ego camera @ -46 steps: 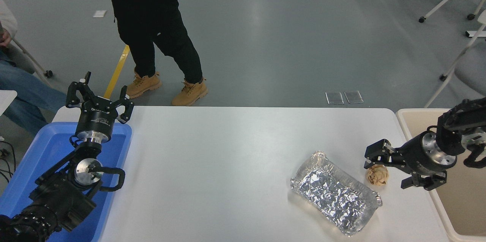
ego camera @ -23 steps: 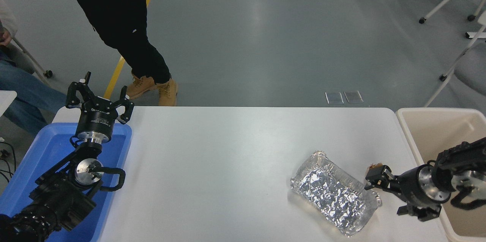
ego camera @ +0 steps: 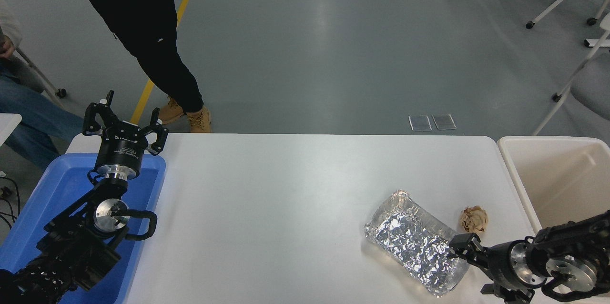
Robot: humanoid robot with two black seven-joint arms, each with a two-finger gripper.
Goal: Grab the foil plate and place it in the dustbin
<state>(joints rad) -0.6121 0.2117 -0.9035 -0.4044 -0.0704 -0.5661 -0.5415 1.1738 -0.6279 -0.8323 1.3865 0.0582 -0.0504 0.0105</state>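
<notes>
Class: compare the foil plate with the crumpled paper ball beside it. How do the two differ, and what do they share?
The foil plate is shiny silver, the paper ball dull brown. The plate is a long, flat-lying tray; the ball is a small lump. The right gripper is at the plate's edge, not the ball. Both lie on the white table.

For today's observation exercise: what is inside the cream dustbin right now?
The dustbin shows only bare inner walls; its lower part is hidden behind the right gripper's arm and the picture's edge.

One foil plate (ego camera: pixel 415 246), one dustbin (ego camera: pixel 524 185)

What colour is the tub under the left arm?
Blue: the tub shows clearly in the head view.
</notes>
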